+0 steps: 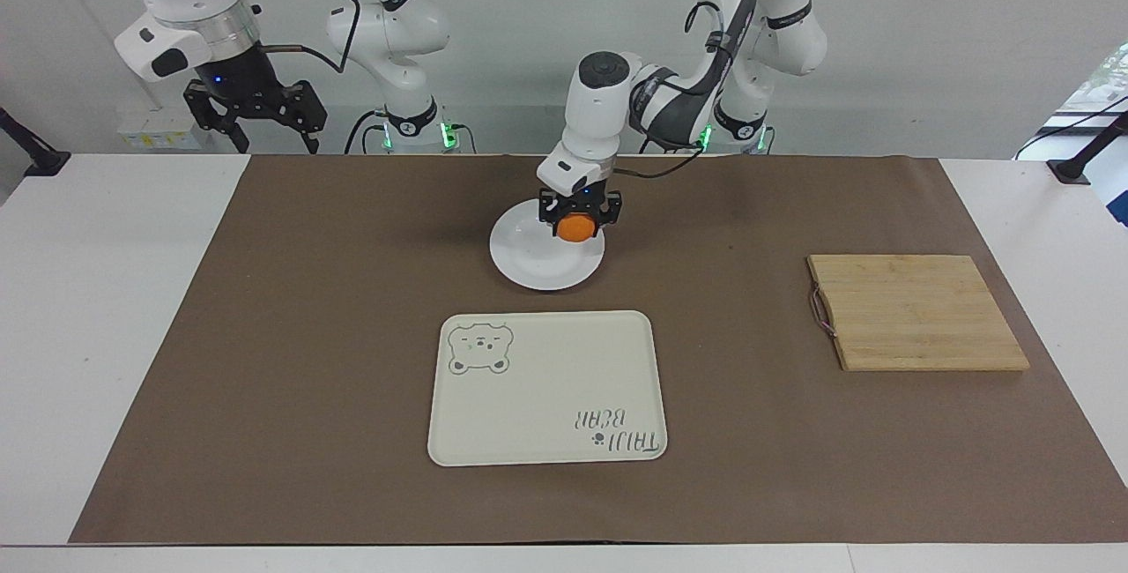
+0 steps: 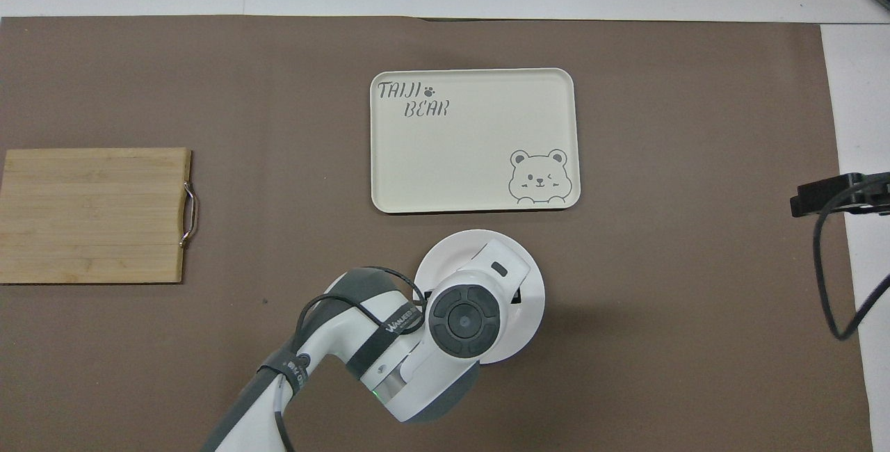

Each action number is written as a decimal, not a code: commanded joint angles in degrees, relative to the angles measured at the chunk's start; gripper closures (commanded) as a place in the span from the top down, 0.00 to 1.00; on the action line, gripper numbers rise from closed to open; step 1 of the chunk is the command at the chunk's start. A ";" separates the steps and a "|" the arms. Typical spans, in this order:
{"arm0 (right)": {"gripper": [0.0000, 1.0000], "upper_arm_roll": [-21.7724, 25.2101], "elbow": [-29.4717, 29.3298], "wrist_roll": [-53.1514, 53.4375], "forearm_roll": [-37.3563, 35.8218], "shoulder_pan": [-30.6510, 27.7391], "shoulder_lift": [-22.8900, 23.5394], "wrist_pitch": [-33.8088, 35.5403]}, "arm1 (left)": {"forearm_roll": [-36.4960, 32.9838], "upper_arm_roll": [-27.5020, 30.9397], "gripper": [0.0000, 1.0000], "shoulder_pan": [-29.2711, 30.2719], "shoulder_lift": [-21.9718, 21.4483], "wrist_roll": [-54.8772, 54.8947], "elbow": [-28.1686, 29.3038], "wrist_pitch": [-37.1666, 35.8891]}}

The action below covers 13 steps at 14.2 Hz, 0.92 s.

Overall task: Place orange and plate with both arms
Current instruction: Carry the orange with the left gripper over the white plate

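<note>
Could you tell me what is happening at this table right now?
The left pincer grips the orange and holds it over the plate, not yet released. The right pincer waits open, raised at its own end of the table. A tray and a cutting board lie bare.

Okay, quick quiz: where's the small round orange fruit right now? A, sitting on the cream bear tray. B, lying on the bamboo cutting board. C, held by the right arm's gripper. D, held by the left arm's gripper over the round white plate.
D: in the facing view the left gripper is shut on the small round orange fruit, over the round white plate.
</note>
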<state>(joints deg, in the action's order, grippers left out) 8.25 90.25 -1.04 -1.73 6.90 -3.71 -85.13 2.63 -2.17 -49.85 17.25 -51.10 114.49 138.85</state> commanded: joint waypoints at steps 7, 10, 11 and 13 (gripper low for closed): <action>1.00 -0.25 1.33 -1.07 0.32 -0.66 -1.04 -0.92 | -0.08 1.90 1.00 2.29 -8.01 -3.31 -2.24 -6.28; 1.00 -0.25 1.33 -1.16 0.32 -0.66 -1.04 -0.92 | -0.17 2.08 1.00 5.89 -9.07 -1.65 -5.85 -10.08; 1.00 -0.25 1.33 -1.16 0.32 -0.66 -1.04 -0.92 | -0.17 2.08 1.00 7.21 -9.86 -0.07 -6.73 -11.39; 1.00 -0.25 1.33 -1.16 0.32 -0.66 -1.04 -0.92 | 0.00 2.08 1.00 10.63 -10.83 5.62 -9.18 -15.34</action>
<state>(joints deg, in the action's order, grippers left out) 8.25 90.25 -1.04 -1.73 6.90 -3.71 -85.13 2.60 0.20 -42.29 7.50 -50.09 107.65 127.86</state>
